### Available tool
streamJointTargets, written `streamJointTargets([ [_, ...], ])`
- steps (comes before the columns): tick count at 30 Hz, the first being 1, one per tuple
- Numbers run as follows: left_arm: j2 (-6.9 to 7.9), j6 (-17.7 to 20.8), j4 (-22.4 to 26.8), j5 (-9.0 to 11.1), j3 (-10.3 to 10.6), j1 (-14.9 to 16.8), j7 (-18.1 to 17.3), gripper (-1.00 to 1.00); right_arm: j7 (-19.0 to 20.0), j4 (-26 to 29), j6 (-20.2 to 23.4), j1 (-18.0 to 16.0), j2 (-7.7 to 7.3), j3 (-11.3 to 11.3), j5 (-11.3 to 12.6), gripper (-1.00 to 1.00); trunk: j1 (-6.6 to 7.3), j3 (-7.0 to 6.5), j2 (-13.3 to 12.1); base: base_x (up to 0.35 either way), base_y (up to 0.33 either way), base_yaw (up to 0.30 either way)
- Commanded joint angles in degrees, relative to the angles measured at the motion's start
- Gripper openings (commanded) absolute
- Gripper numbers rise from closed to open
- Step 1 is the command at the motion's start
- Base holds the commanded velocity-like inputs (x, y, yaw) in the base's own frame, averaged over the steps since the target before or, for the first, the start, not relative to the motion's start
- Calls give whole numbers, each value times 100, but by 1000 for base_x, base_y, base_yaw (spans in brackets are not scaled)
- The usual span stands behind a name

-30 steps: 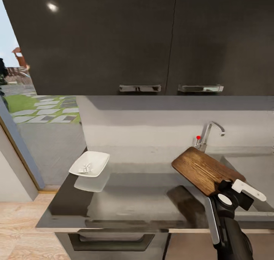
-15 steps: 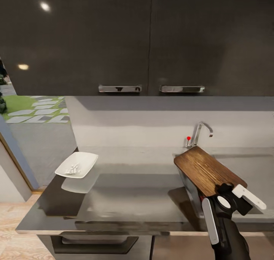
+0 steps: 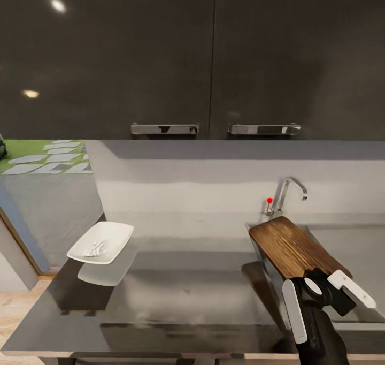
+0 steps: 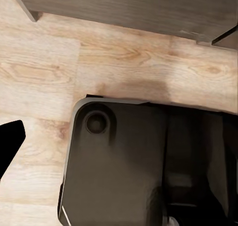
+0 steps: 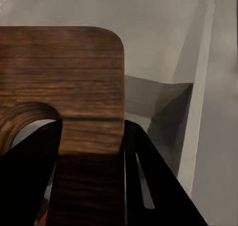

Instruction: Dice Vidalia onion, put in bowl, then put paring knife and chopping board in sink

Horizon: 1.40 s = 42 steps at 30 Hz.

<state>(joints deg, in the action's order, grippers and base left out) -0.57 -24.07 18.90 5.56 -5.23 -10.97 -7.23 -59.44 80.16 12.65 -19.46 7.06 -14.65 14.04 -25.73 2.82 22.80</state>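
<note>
One hand grips the board over the sink.
Right hand (image 3: 320, 280) clenched on chopping board (image 3: 295, 245), tilted above sink (image 3: 353, 242); left hand's state unclear.

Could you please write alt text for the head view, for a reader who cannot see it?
The right gripper holds the chopping board tilted over the sink, below the tap. At the grey countertop's left end, a white bowl holds pale diced onion. Dark cabinets hang above.
</note>
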Motion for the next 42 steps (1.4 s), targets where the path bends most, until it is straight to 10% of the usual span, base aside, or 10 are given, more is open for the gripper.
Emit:
streamJointTargets([
  [1,-4,7,8,59,-31,-1,-59,100,-110,9,48,-6,0,-20,8,-100,-5,12,12,76,0,0],
  [10,-4,7,10,59,-31,-1,-61,100,-391,5,34,-6,4,-586,20,-100,-5,12,12,114,-91,0],
  [32,-4,7,14,54,-31,-1,-60,100,-463,-174,-203,-6,86,-609,30,-100,-5,169,12,67,-46,0],
  [42,-4,7,17,54,-31,-1,-59,100,-463,-193,-210,-6,53,-617,556,-100,-5,261,12,28,-15,0],
])
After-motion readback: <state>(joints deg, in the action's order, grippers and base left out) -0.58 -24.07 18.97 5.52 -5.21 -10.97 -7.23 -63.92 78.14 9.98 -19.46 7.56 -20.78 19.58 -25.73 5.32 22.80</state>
